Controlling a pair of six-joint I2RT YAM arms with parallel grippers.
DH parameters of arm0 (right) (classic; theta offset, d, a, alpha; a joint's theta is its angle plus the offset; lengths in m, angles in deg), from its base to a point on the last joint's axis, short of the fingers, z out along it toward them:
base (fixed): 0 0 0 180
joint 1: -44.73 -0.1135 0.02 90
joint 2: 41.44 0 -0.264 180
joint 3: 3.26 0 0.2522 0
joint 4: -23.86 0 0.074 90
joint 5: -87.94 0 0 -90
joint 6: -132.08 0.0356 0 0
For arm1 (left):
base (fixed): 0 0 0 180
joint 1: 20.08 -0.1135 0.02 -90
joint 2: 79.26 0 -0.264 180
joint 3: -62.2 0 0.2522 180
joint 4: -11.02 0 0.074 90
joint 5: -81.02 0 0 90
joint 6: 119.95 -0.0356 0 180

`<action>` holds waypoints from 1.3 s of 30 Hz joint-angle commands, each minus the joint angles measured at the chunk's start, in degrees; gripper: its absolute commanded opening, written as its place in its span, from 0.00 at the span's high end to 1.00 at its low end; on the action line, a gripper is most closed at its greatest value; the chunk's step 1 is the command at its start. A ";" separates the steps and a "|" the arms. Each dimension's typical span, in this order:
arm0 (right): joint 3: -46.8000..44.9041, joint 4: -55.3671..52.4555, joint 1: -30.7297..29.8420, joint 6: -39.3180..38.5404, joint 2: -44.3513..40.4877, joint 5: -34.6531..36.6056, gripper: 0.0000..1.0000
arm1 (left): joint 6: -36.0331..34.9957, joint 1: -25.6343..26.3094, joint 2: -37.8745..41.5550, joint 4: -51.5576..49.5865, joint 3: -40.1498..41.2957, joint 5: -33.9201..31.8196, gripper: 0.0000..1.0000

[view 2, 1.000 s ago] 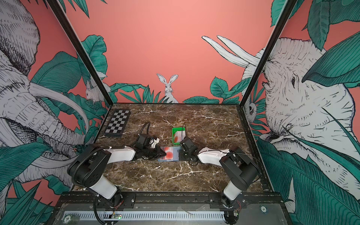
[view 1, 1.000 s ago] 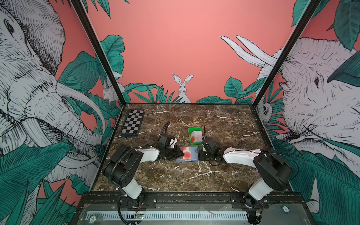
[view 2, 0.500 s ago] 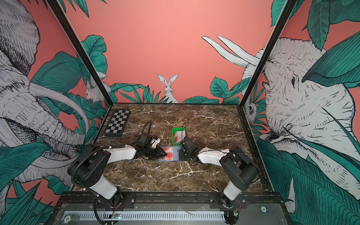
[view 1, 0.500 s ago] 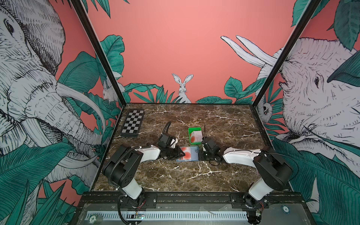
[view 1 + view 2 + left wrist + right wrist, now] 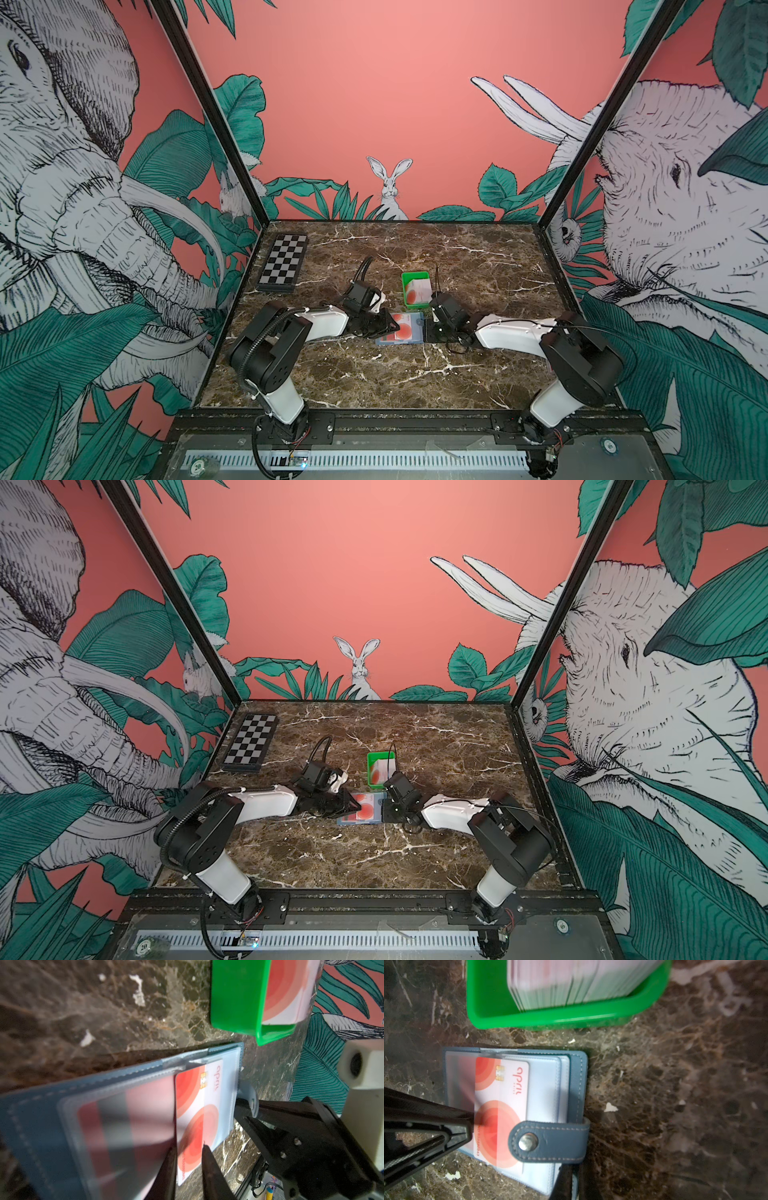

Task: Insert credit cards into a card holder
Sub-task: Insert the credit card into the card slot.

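Partway, I'd judge: one credit card (image 5: 502, 1105) half-sleeved in card holder (image 5: 577, 1084), card stack (image 5: 571, 980) waiting in green tray (image 5: 550, 1020); right pincer (image 5: 570, 1169) clenched, left pincer (image 5: 188, 1147) grip unclear.

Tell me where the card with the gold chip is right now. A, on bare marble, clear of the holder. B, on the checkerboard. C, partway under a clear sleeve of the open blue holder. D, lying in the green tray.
C: the clear sleeve of the card holder overlaps part of the card, and the left fingers sit at its outer edge.
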 commanded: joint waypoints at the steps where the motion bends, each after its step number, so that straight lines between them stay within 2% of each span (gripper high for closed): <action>1: -0.57 -0.85 -0.01 -0.55 1.47 0.55 0.90 | 0.37 0.86 -0.78 -0.56 -1.07 -0.90 0.77; 21: -0.09 -0.94 0.00 -0.83 1.73 0.38 0.90 | 0.48 2.06 -2.56 -0.55 -4.18 -0.59 0.79; 35: -0.75 -0.27 0.06 -0.64 1.47 0.11 0.91 | 1.07 2.24 -3.38 2.99 -3.46 1.51 0.81; 39: -0.91 -0.21 -0.01 -0.56 1.39 0.18 0.91 | 0.34 2.24 -2.74 1.29 -3.24 0.13 0.81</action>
